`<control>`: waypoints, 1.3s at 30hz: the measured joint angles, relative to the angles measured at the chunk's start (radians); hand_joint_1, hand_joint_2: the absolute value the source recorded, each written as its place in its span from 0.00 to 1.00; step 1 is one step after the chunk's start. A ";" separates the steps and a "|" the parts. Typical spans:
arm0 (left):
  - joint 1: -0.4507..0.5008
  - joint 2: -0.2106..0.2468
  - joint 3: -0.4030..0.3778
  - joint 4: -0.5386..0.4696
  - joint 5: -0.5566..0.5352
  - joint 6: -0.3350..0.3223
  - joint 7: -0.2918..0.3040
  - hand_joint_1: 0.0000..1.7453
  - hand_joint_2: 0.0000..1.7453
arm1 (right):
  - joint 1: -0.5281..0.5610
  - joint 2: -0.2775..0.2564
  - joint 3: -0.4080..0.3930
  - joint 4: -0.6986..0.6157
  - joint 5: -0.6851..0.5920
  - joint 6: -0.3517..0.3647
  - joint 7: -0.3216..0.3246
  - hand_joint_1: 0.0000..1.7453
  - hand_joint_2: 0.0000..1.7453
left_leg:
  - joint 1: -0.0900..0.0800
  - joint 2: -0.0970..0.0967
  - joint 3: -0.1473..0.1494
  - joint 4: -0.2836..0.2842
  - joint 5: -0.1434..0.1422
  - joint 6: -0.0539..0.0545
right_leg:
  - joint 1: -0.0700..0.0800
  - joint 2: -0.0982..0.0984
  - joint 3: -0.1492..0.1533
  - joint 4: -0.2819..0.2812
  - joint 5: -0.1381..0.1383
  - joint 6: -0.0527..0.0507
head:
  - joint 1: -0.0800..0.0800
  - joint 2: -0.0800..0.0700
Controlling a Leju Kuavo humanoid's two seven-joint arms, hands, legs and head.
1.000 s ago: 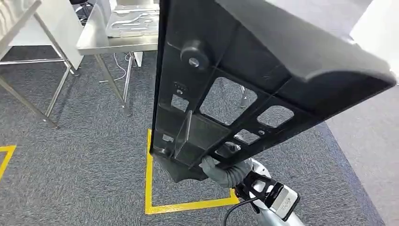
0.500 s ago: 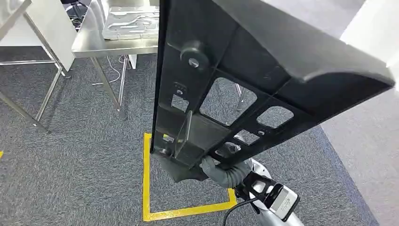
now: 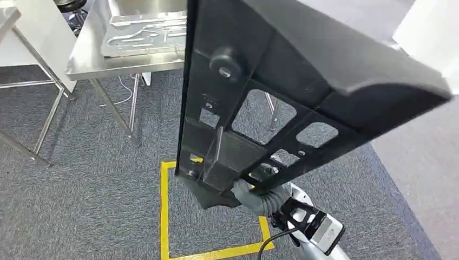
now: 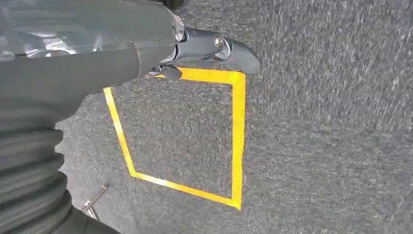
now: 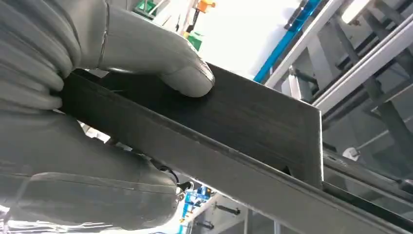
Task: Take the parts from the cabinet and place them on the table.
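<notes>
Black part (image 3: 303, 81) gripped at its lower end by right robot hand (image 3: 260, 196).

1. The part (image 3: 281, 92) is rising from low centre up toward the upper right of the head view, standing in front of the desk (image 3: 97, 57) and the floor (image 3: 81, 189).
2. The right hand (image 3: 260, 195) is gripping the part's lower end, directly above the taped square (image 3: 162, 216) on the floor.
3. The desk is sitting at upper left, behind the part, carrying a metal sheet (image 3: 143, 32).
4. The left hand (image 4: 214, 46) is hanging over the floor, above one corner of the taped square.
</notes>
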 joint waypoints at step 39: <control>0.001 0.006 0.000 0.002 0.000 -0.006 -0.011 0.00 1.00 | 0.007 -0.005 0.005 -0.013 0.019 -0.035 0.000 1.00 1.00 | -0.024 -0.014 0.063 -0.289 0.174 0.055 | 0.008 0.006 0.073 0.020 -0.046 0.026 | 0.002 0.000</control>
